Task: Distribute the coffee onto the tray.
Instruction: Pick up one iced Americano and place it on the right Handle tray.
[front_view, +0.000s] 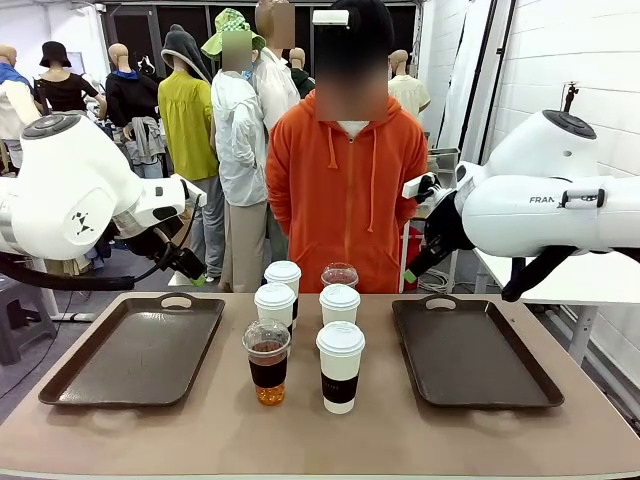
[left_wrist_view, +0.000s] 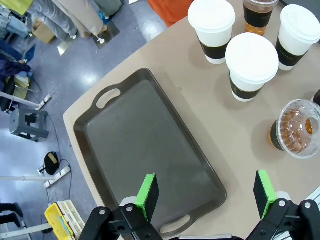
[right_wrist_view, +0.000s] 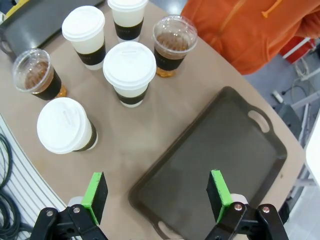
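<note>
The coffee stands in a cluster mid-table: lidded white paper cups with dark sleeves and clear dome-lidded cups of brown liquid. An empty dark tray lies to their left and another tray to their right. My left gripper hangs open high over the near end of the left tray, with the cups off to one side. My right gripper is open above the right tray's near corner, well clear of the cups. Nothing is between either pair of fingers.
A person in an orange hoodie stands at the far edge of the table, behind the cups. Both arms are raised above the table's sides. Bare tabletop runs along the front edge.
</note>
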